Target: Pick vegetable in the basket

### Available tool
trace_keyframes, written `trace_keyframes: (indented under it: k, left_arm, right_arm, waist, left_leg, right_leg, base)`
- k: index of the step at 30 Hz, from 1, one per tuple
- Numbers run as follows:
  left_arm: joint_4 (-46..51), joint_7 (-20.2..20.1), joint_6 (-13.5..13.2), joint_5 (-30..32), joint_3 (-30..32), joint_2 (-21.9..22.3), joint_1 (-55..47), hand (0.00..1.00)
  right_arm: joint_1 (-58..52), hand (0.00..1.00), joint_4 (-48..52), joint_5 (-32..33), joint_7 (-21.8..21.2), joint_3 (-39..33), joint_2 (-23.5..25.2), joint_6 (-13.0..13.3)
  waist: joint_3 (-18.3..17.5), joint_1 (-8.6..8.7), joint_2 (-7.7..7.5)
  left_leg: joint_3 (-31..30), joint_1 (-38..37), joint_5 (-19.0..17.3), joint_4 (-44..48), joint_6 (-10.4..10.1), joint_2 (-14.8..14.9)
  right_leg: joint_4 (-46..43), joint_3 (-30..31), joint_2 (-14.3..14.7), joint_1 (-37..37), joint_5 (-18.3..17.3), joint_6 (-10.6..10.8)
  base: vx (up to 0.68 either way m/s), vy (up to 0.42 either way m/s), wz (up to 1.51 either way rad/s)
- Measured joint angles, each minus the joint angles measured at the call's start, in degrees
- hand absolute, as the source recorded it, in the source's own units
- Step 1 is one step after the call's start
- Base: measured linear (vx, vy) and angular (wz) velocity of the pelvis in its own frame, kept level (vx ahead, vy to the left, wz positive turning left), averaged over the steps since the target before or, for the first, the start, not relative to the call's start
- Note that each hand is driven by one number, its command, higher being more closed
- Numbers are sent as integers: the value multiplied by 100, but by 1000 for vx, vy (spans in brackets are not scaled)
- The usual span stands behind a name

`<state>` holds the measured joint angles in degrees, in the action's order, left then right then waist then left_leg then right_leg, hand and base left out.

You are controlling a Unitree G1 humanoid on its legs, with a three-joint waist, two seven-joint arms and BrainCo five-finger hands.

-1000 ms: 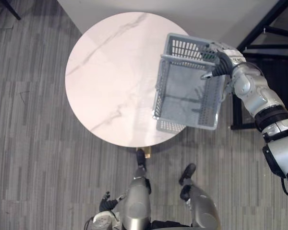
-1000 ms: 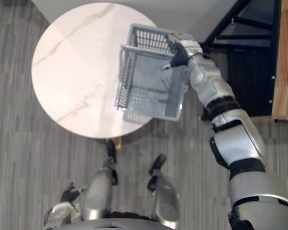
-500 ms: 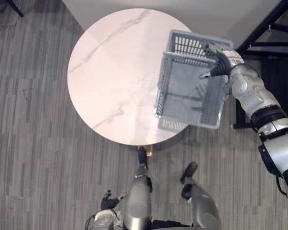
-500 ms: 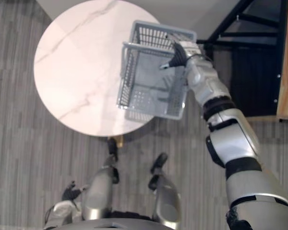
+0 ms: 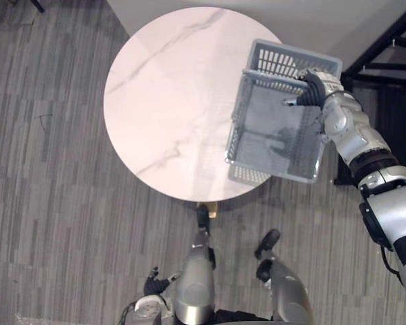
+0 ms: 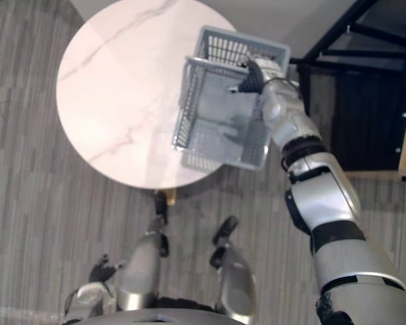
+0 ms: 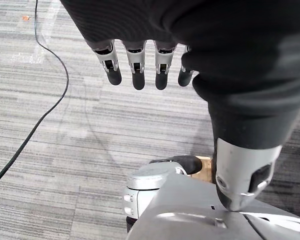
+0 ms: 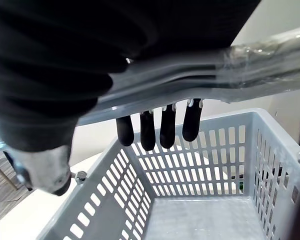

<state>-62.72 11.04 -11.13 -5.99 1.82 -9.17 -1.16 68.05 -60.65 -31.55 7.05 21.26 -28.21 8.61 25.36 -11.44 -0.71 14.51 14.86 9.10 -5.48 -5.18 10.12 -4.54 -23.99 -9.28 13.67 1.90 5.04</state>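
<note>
- Table with a round white marble-look top (image 5: 169, 101), upper centre of the left eye view, on a grey plank floor (image 5: 47, 203); likely the set-down spot.
- Grey slotted plastic basket (image 5: 284, 64), upper right of the frame, over the table's right edge. It still rests on the table, not yet lifted by its metal bar handle (image 8: 240, 65).
- Right hand (image 5: 312, 87) directly above the basket, fingers (image 8: 167, 125) still mostly open at the handle, just starting to close.
- Left hand (image 7: 135, 60), bottom of the frame, low near the floor, fingers straight, released, idle, well apart from the basket.
</note>
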Motion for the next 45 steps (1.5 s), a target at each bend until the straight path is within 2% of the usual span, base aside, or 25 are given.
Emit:
trace_keyframes:
  k: [12,15,19,21,24,29,30,32,35,37,41,45]
  left_arm:
    - [-6,45,10,12,-97,-2,64,0]
    - [-4,46,31,75,-91,-3,91,0]
    - [0,52,115,247,-25,-4,91,0]
    - [-3,50,169,300,41,-5,90,0]
    - [-16,38,187,474,143,-12,81,0]
    - [-110,-19,265,617,315,-76,-124,0]
    - [-115,-28,275,667,316,-143,-160,0]
    - [-124,-105,295,741,312,-187,-331,0]
    - [-190,-165,297,741,312,-228,-470,0]
    - [-246,-231,301,741,316,-246,-558,0]
    - [-290,-258,307,896,325,-247,-719,0]
    - [-295,-372,308,952,365,-228,-806,0]
  right_arm:
    - [43,100,-201,-225,6,-59,-6,-92]
    - [-5,100,-148,-238,-15,237,-6,-95]
    - [-392,100,619,-239,-229,1004,-20,-41]
    - [-671,100,1284,-254,-387,1421,-158,114]
    - [-1233,100,2218,-215,-654,1681,-373,351]
    - [-2030,100,3279,126,-1029,1991,-545,687]
    - [-2143,100,3393,199,-1054,1998,-591,710]
    - [-2534,100,3785,472,-1246,2031,-890,807]
    - [-2814,100,4139,506,-1396,2031,-1206,866]
    - [-3061,100,4395,521,-1443,2029,-1441,903]
    - [-3530,100,4740,534,-1549,1996,-1757,970]
    - [-3993,100,4823,555,-1638,1959,-1947,1048]
  waist:
    - [15,-9,23]
    - [14,-11,22]
    - [9,5,15]
    - [-3,50,2]
    - [-57,73,-47]
    - [-475,341,-223]
    - [-556,349,-247]
    - [-944,400,-320]
    - [-1219,506,-374]
    - [-1405,517,-409]
    - [-1693,665,-370]
    - [-1771,765,-289]
  left_leg:
    - [-55,2,15,0,10,-30]
    - [-26,-78,20,1,16,-50]
    - [41,-341,-3,-2,-10,-44]
    - [60,-436,-21,-3,-32,-28]
    - [99,-577,-44,-4,-57,-22]
    - [194,-756,-61,-8,-52,-26]
    - [215,-800,-78,-8,-56,-18]
    - [237,-875,-119,-21,-75,-3]
    - [274,-1012,-173,-32,-109,18]
    - [389,-1100,-235,-38,-163,49]
    - [555,-1170,-285,-17,-186,63]
    - [581,-1259,-291,-7,-184,50]
  right_leg:
    - [-58,-46,-46,-8,-5,3]
    - [-107,-18,-81,-45,-6,5]
    - [-141,87,-95,-224,-34,16]
    - [-150,113,-104,-302,-37,16]
    - [-156,161,-104,-409,-41,20]
    - [-109,229,-100,-554,-35,24]
    - [-67,249,-85,-598,-28,33]
    - [103,257,-44,-730,-7,62]
    - [253,292,-5,-889,13,95]
    - [317,417,36,-908,23,114]
    - [450,575,85,-924,92,136]
    - [462,594,84,-1005,115,120]
  base:
    - [21,1,2]
    - [7,2,-1]
    - [20,-6,-10]
    - [-7,-5,-6]
    - [4,-9,-7]
    - [23,-7,-5]
    - [51,-20,-13]
    - [44,-17,-8]
    - [35,-9,-8]
    - [26,-7,-26]
    - [41,-3,-20]
    - [59,4,-7]
